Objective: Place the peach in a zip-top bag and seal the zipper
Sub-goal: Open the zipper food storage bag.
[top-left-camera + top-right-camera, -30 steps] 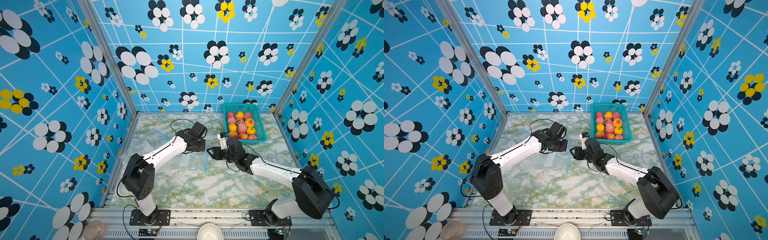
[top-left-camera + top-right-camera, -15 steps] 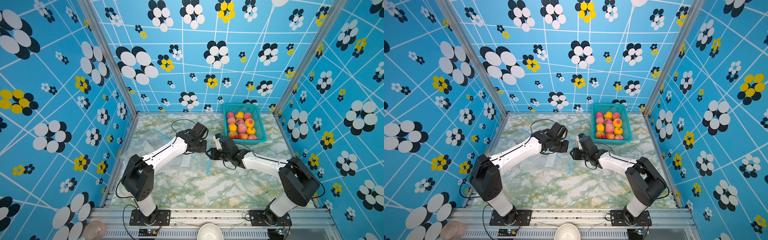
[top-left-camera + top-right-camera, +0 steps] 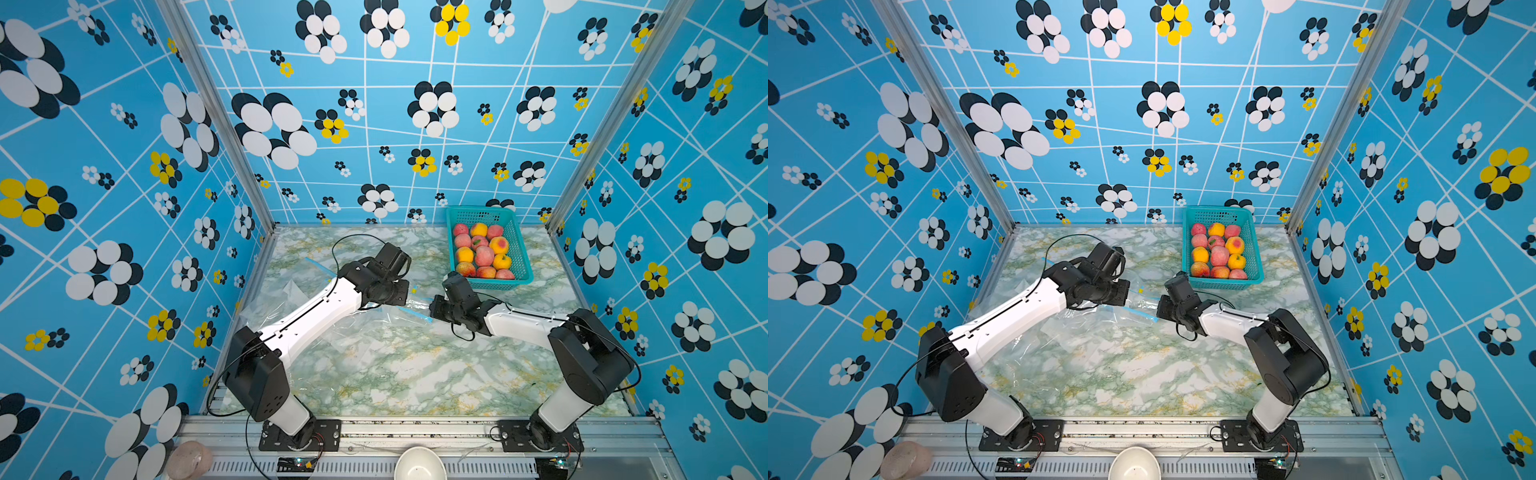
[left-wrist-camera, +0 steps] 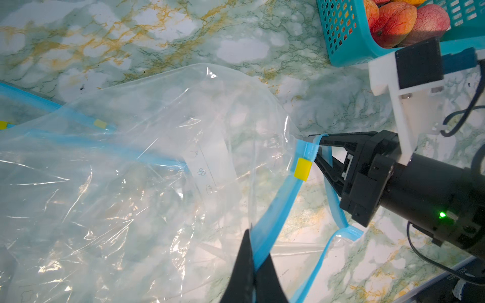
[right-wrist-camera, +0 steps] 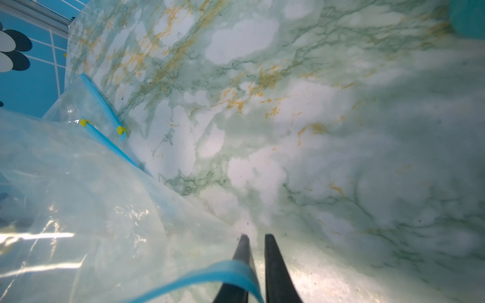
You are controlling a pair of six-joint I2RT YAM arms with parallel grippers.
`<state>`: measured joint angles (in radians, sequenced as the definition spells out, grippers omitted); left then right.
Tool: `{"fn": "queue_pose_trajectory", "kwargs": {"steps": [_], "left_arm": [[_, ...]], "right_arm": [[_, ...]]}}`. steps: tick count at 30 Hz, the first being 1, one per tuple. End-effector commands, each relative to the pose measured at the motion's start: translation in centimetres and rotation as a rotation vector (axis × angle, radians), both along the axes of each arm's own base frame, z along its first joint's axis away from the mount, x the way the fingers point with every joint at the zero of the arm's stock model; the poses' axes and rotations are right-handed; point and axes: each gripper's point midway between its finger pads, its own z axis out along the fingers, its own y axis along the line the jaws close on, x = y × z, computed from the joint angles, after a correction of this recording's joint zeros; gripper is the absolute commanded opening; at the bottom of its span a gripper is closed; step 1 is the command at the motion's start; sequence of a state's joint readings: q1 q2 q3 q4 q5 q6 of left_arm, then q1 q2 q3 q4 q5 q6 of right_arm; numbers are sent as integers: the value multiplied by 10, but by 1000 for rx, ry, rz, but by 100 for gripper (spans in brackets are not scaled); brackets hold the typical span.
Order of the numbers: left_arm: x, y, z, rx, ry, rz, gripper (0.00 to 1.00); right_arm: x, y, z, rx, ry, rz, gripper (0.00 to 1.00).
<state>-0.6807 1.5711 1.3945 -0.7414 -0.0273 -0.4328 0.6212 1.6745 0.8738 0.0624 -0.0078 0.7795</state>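
Note:
The clear zip-top bag (image 3: 365, 328) (image 3: 1084, 328) lies crumpled mid-table, its mouth edged by a blue zipper strip with a yellow slider (image 4: 302, 169). My left gripper (image 3: 409, 296) (image 4: 256, 244) is shut on one lip of that strip. My right gripper (image 3: 432, 309) (image 4: 319, 149) (image 5: 256, 236) faces it at the mouth's other lip. Its jaws have closed to a narrow gap, and the blue strip runs into that gap. Several peaches (image 3: 484, 254) (image 4: 393, 23) sit in the teal basket (image 3: 523, 257); none is in the bag.
More clear bags with blue strips (image 4: 26, 105) (image 5: 99, 105) lie toward the far left of the table. The basket stands at the back right, just behind my right wrist. A white bowl (image 3: 419, 465) and a pinkish lump (image 3: 189, 459) rest on the front ledge.
My right arm has come down to the bag's mouth and its jaws have narrowed from wide apart to a slim gap around the strip. The left gripper has risen a little, still shut.

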Motion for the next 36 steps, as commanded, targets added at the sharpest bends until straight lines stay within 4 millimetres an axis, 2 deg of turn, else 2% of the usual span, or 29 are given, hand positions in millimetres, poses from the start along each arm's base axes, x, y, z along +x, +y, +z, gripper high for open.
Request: {"fn": "queue_pose_trajectory", "kwargs": {"steps": [1, 6, 17, 23, 27, 28, 31, 33, 34, 36], "left_arm": [[-2, 9, 7, 15, -21, 20, 0], [-3, -8, -11, 22, 19, -3, 1], [3, -16, -48, 76, 84, 25, 22], [3, -15, -56, 92, 89, 42, 34], [1, -15, -59, 100, 93, 46, 50], [0, -14, -60, 103, 95, 47, 51], [-3, -14, -64, 108, 102, 50, 51], [-5, -13, -67, 111, 106, 52, 48], [-6, -13, -68, 112, 108, 53, 45], [-7, -11, -70, 119, 105, 60, 32]], "right_arm": [[-8, -17, -12, -48, 38, -48, 13], [-11, 3, 5, -19, 5, 28, 9], [-17, 12, 27, 24, -32, 23, 4], [-18, 18, 27, 29, -29, 30, 2], [-18, 17, 24, 26, -23, 24, 2], [-18, 17, 23, 26, -22, 20, 2], [-17, 17, 23, 29, -23, 14, 2], [-18, 16, 23, 27, -22, 8, 2], [-18, 16, 23, 30, -23, 6, 2], [-18, 16, 23, 31, -24, 6, 2]]}}
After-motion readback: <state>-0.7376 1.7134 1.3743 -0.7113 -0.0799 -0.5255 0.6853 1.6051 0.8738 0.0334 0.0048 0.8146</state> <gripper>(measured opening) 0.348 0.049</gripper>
